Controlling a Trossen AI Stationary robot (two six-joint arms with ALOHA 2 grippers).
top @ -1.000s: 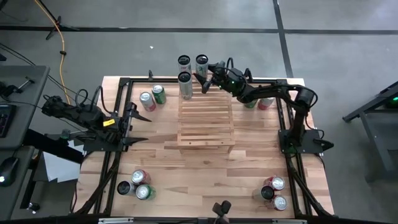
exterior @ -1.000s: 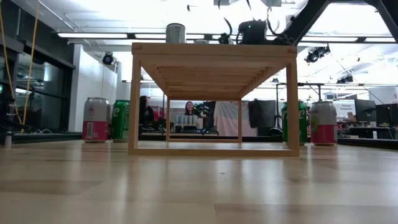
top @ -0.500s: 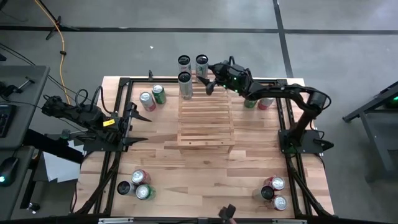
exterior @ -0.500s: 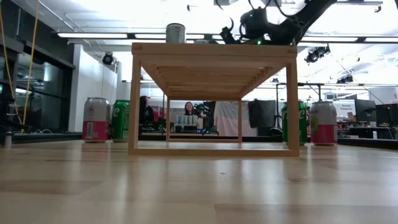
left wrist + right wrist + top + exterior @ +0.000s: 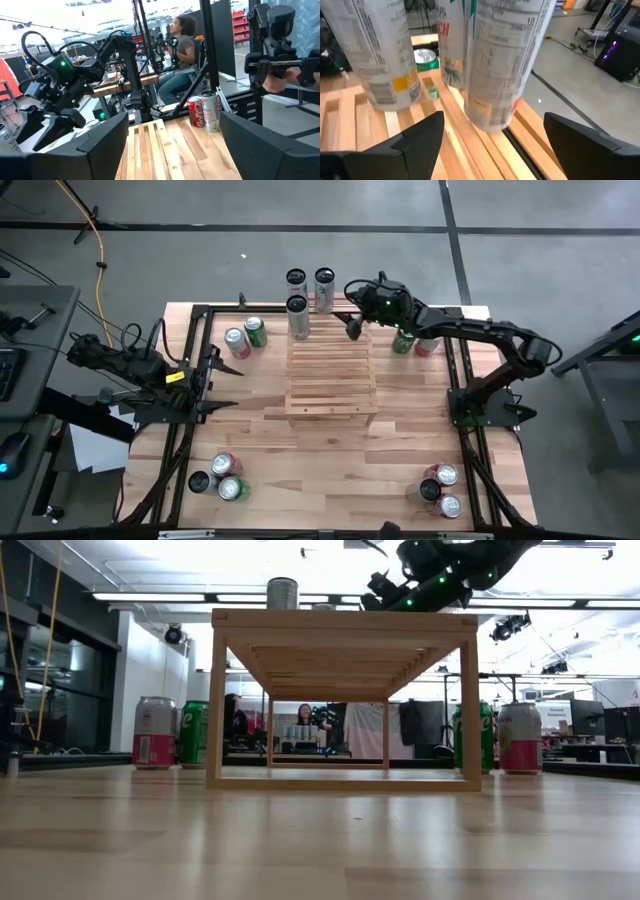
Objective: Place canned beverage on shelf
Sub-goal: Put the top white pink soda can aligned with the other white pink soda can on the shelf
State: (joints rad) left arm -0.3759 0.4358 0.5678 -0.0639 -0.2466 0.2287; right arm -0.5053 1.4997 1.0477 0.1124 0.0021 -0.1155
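Three tall pale cans (image 5: 298, 315) stand on the far, top step of the shelf (image 5: 332, 376). Right arm reaches in from the table's right side, extended across the far edge; right gripper (image 5: 352, 330) hovers above the shelf's back right part, just beside the cans, fingers apart and holding nothing. Right wrist view shows the nearest can (image 5: 502, 55) upright on the slats, clear of both fingers. Left gripper (image 5: 222, 385) waits at the table's left edge, fingers spread, empty.
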